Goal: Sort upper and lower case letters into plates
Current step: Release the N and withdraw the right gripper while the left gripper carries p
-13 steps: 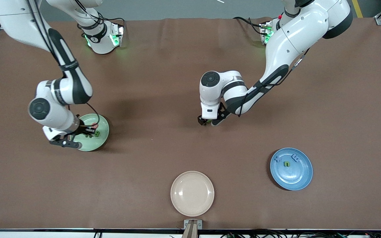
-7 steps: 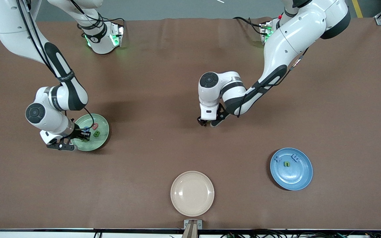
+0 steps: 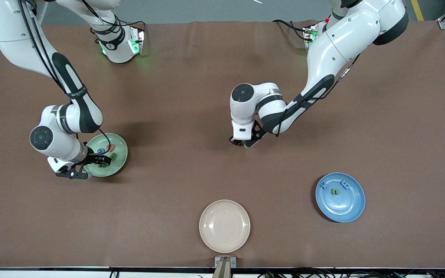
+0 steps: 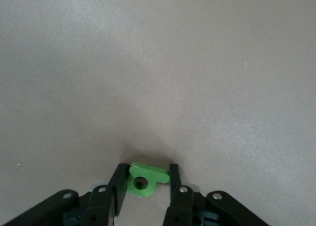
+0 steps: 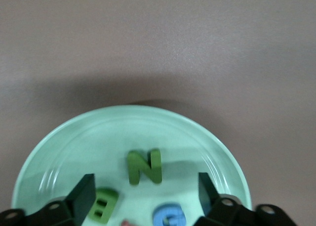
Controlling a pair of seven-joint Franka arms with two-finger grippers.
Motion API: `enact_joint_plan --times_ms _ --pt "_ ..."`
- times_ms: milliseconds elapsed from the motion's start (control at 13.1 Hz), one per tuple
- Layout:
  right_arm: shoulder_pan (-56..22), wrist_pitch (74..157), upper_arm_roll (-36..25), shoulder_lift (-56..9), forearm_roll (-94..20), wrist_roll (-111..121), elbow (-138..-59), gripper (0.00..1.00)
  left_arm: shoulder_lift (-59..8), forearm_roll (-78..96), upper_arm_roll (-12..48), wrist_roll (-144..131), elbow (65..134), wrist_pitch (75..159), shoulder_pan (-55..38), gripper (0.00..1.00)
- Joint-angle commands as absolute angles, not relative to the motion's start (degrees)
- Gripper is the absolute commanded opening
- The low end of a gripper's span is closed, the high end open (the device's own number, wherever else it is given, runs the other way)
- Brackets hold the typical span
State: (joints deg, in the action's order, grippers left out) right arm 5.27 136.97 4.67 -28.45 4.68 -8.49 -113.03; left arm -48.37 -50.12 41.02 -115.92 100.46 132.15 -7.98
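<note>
Mint green sits at the middle left of the front view: that plate point(image 3: 119, 159) carries the capitals, and the right gripper point(image 3: 99, 160) hangs low over it with its jaws spread wide and nothing between them; in the right wrist view you can read the green N point(image 5: 144, 166), the green B point(image 5: 102, 205) and the blue G point(image 5: 169, 217) lying flat and apart on the plate, with a sliver of the pink-red Q point(image 3: 110, 147) at the picture's lower edge; so, by my reading, the upper-case half is done. Move to the centre of the front view and you find the left gripper point(image 3: 241, 142) down at the brown table point(image 3: 191, 96); its wrist view shows the jaws drawn in on either side of the green looped letter point(image 4: 142, 177), both touching it, the letter resting on the cloth. Below centre, the beige plate point(image 3: 225, 226) is bare. At lower right, the blue plate point(image 3: 352, 208) holds the blue x point(image 3: 325, 185), the green n point(image 3: 335, 191) and the blue m point(image 3: 345, 185). You have one letter left, I judge: lift the looped one and carry it to the blue plate.
</note>
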Motion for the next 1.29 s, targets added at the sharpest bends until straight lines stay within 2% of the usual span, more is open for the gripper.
enact_joint_plan --times_ms 0,228,381,533,685,838,914,1219 --pt "5.6 127.2 5.4 -21.9 4.6 -8.3 -111.6 1.0 -47.3 -48.7 40.4 -112.9 98.4 131.7 -7.6 0.01" --pt "5.7 114.2 5.4 -17.7 4.7 -8.2 -105.0 1.0 -46.8 -48.4 40.6 -105.5 92.9 127.9 -4.1 0.01" --pt "5.7 98.8 5.4 -17.3 4.5 -8.1 -93.8 1.0 -46.7 -48.4 40.6 -97.9 90.3 126.3 -0.5 0.01" --pt "5.7 89.0 5.4 -17.3 4.4 -8.0 -85.5 1.0 -46.4 -48.4 41.0 -91.0 89.3 126.3 3.7 0.01" --pt "6.2 85.4 5.0 -17.2 4.4 -3.9 -82.3 1.0 -45.9 -48.5 41.0 -82.7 89.0 123.9 7.9 0.01" --pt "6.9 85.1 4.9 -17.6 5.0 1.8 -79.2 1.0 -45.7 -48.5 41.0 -76.4 89.1 123.8 12.4 0.02" --pt "7.1 84.6 4.8 -17.8 5.2 1.8 -76.8 1.0 -45.8 -48.5 41.0 -74.1 89.1 123.7 13.6 0.04" --pt "9.1 85.2 4.8 -17.9 4.4 1.3 -76.2 1.0 -46.5 -48.4 40.7 -62.4 89.2 123.3 18.8 0.17"
